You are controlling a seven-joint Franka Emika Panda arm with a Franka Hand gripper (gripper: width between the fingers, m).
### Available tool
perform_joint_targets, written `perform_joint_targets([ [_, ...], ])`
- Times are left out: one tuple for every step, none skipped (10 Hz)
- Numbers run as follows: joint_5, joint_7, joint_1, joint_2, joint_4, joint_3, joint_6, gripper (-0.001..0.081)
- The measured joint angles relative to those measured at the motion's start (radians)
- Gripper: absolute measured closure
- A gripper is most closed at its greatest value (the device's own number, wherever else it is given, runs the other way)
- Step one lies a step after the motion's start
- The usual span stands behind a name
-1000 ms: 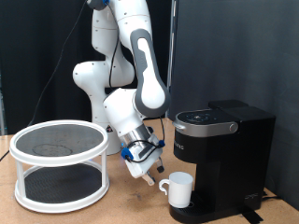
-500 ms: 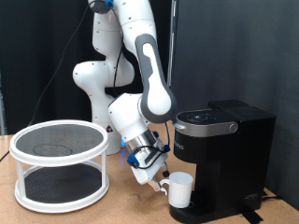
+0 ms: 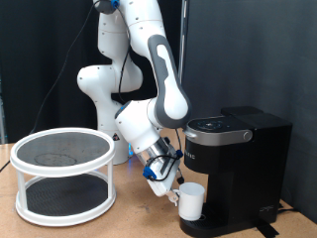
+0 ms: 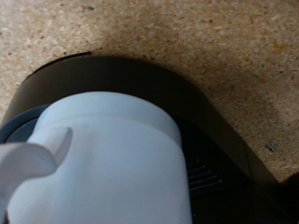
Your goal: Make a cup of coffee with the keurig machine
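Note:
The white cup (image 3: 192,202) stands on the round drip base under the spout of the black keurig machine (image 3: 243,164), its handle pointing to the exterior view's left. My gripper (image 3: 167,188) is low over the table, right at the cup's handle, and touches or nearly touches it. The cup's handle shows between the fingers. The wrist view is filled by the cup (image 4: 117,163) from very close, with its handle (image 4: 33,161) to one side and the dark drip base (image 4: 220,131) around it. The fingers do not show there. The machine's lid is down.
A white round two-tier rack with mesh shelves (image 3: 64,174) stands on the wooden table (image 3: 134,220) at the exterior view's left. The robot's white base (image 3: 99,89) is behind. A black curtain fills the back.
My gripper has moved down and towards the exterior view's right, from a short way off the cup to right against its handle. The cup has shifted little or not at all.

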Motion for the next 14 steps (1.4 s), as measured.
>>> perform_joint_targets([
  [0.0, 0.0, 0.0, 0.0, -0.002, 0.002, -0.002, 0.0072],
  [0.008, -0.007, 0.0, 0.0, -0.003, 0.003, -0.004, 0.0072],
  [0.015, -0.015, 0.0, 0.0, -0.003, 0.003, -0.01, 0.0072],
  [0.023, -0.025, 0.0, 0.0, -0.002, 0.003, -0.018, 0.0072],
  [0.037, -0.037, 0.0, 0.0, -0.001, 0.003, -0.023, 0.0072],
  [0.054, -0.054, -0.001, 0.0, 0.0, 0.003, -0.026, 0.0072],
  [0.064, -0.06, -0.001, 0.0, 0.002, 0.003, -0.028, 0.0072],
  [0.071, -0.06, -0.002, 0.0, 0.006, 0.003, -0.031, 0.0072],
  [0.076, -0.06, -0.003, 0.0, 0.012, 0.002, -0.035, 0.0072],
  [0.077, -0.059, -0.007, 0.0, 0.02, 0.002, -0.043, 0.0072],
  [0.077, -0.059, -0.013, 0.0, 0.027, 0.001, -0.049, 0.0072],
  [0.076, -0.058, -0.016, 0.0, 0.032, 0.001, -0.053, 0.0072],
  [0.067, -0.052, -0.02, 0.0, 0.035, 0.001, -0.054, 0.0072],
  [0.043, -0.033, -0.024, 0.0, 0.034, 0.0, -0.054, 0.0072],
])
